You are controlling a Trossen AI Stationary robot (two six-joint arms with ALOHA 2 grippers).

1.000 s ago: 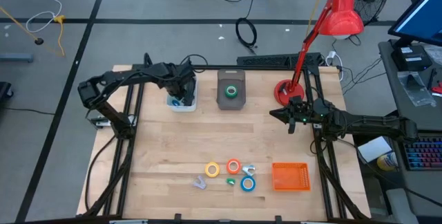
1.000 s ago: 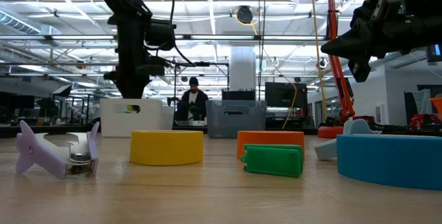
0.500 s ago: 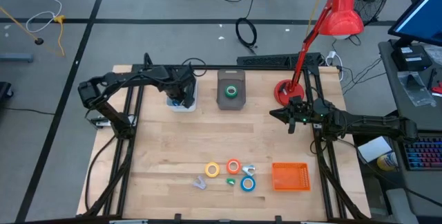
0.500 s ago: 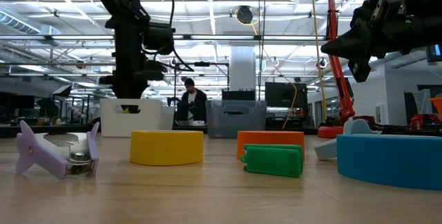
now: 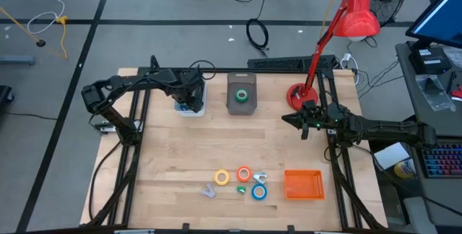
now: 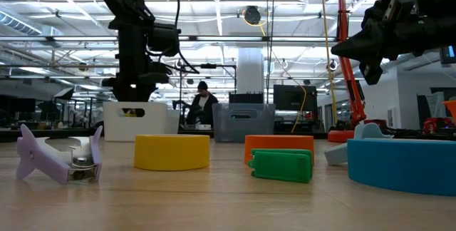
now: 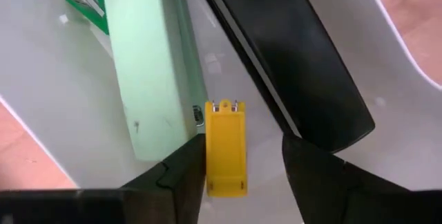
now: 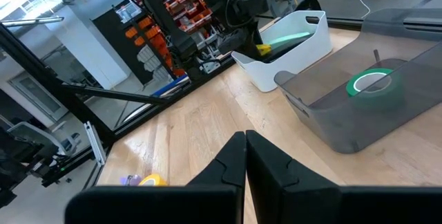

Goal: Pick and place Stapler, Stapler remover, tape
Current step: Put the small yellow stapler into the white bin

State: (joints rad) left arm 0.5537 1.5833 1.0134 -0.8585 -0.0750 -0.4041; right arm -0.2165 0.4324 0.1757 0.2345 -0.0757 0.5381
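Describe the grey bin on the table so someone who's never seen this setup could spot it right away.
Start at the red desk lamp at the table's far edge. Moving from its round base toward the left arm, the first container you meet is the grey bin, with a green tape ring lying inside. Its neighbour, the white bin under the left gripper, is paler and holds no ring.

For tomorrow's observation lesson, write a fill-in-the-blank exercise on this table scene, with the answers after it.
1. The left claw is down inside the ____ bin.
2. The green roll lies in the ____ bin.
3. The small stapler between the left claw's fingers is ____.
4. The right claw has its fingers ____.

Missing words: white; grey; yellow; shut
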